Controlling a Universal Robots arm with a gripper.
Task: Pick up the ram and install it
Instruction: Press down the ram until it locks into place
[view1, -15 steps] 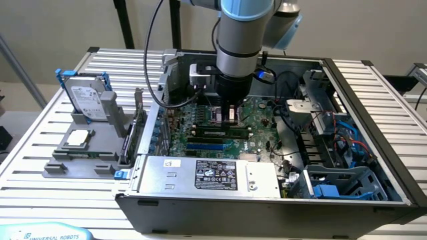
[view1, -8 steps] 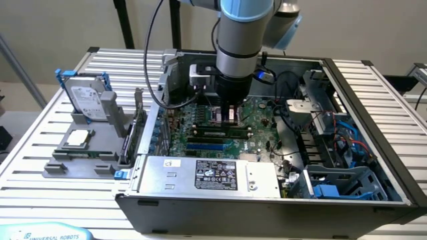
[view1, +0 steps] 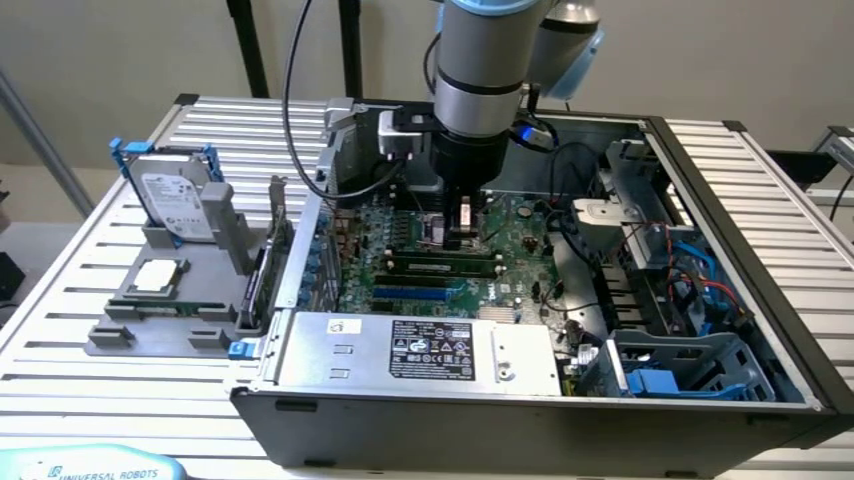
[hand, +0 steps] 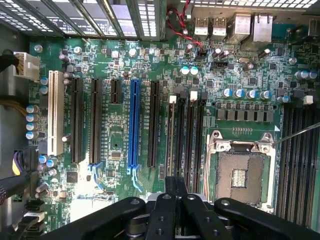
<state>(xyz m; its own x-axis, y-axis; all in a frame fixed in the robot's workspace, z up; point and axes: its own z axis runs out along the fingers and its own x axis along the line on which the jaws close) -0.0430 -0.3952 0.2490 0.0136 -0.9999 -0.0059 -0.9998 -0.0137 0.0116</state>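
The jaws (view1: 461, 238) hang clenched and empty just above the motherboard (view1: 514, 262) inside the open computer case (view1: 694, 180), between its slots and the bare processor socket (hand: 240, 175). The ram (view1: 174, 306) lies well apart on the grey holder (view1: 114, 335) on the table (view1: 54, 300), below the silver processor (view1: 158, 275) and the hard drive (view1: 174, 195)

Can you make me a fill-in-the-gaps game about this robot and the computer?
1. The gripper hangs above the ___ inside the computer case.
2. The hard drive stands in a ___ frame.
3. The processor socket is ___.
Missing words: motherboard; blue; empty.
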